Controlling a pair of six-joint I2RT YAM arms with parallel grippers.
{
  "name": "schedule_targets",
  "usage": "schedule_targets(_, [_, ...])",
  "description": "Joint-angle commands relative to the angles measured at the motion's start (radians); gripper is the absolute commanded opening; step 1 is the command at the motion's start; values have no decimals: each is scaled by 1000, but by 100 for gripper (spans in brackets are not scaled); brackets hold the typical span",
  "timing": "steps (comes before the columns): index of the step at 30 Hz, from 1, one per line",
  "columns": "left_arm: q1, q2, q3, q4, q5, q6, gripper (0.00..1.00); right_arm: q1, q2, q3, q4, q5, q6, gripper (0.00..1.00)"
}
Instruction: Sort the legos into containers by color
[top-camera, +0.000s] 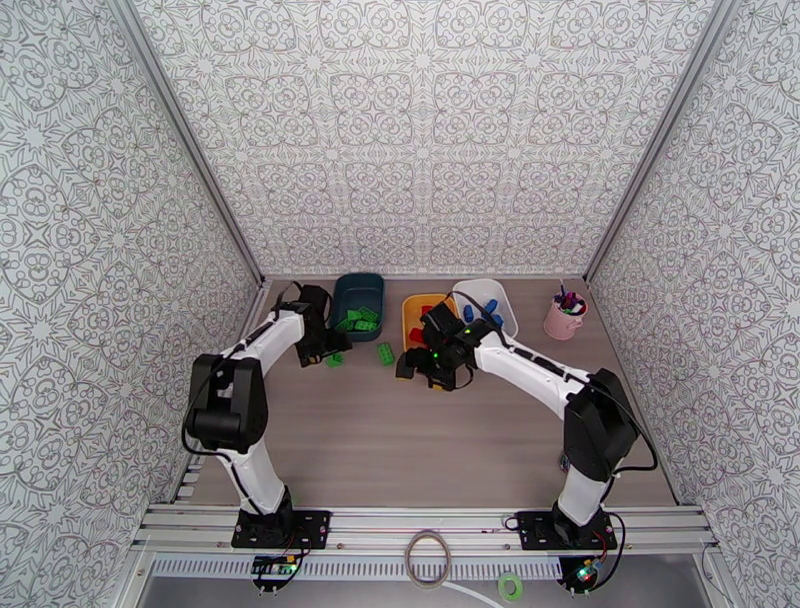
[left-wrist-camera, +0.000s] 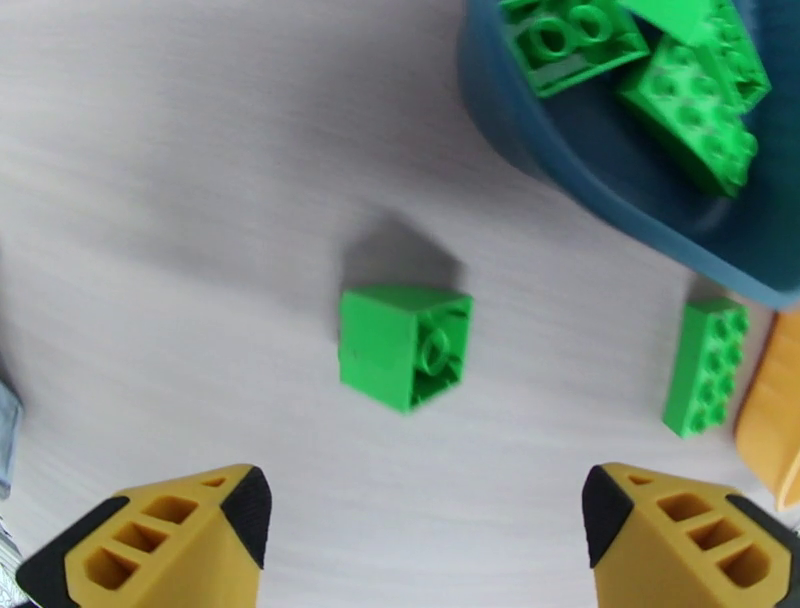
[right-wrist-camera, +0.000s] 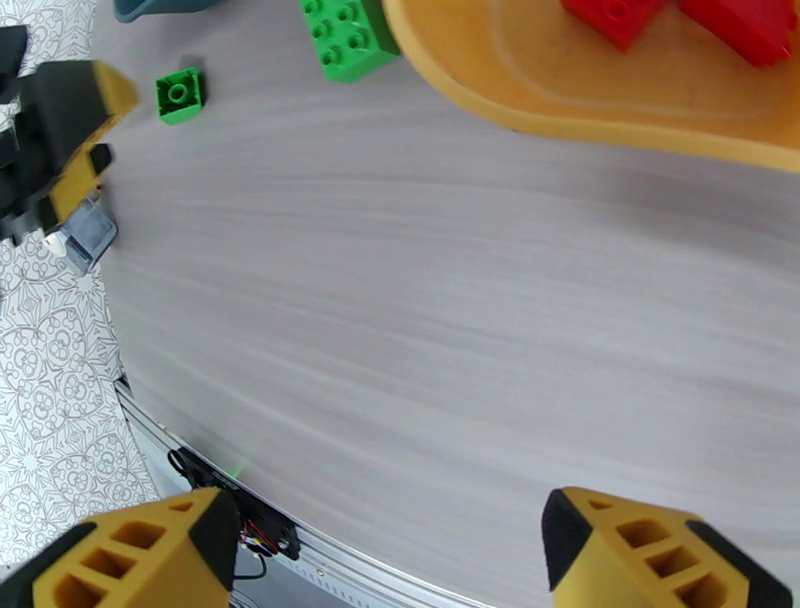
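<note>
Your left tool (left-wrist-camera: 425, 515) stands open, nothing between its fingers, just short of a small green lego (left-wrist-camera: 405, 347) lying loose on the desk (left-wrist-camera: 200, 200) towards the far edge. A longer green lego (left-wrist-camera: 707, 367) lies beside the yellow container (right-wrist-camera: 600, 100), near the teal container (left-wrist-camera: 560, 170). More green legos (left-wrist-camera: 690, 110) sit in the teal container and red legos (right-wrist-camera: 740, 25) in the yellow. Your right tool (right-wrist-camera: 385, 550) is open and empty.
</note>
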Motion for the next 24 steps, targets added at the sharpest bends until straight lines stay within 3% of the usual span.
schedule_targets(1, [15, 53, 13, 30, -11, 7, 85, 3, 23, 57, -44, 9, -6, 85])
schedule_targets(13, [19, 142, 33, 65, -17, 22, 69, 3, 70, 122, -97, 12, -23, 85])
schedule_targets(18, [20, 149, 31, 70, -17, 29, 55, 3, 91, 158, -119, 15, -32, 85])
schedule_targets(24, [20, 137, 21, 72, -11, 36, 44, 2, 103, 181, -129, 15, -37, 85])
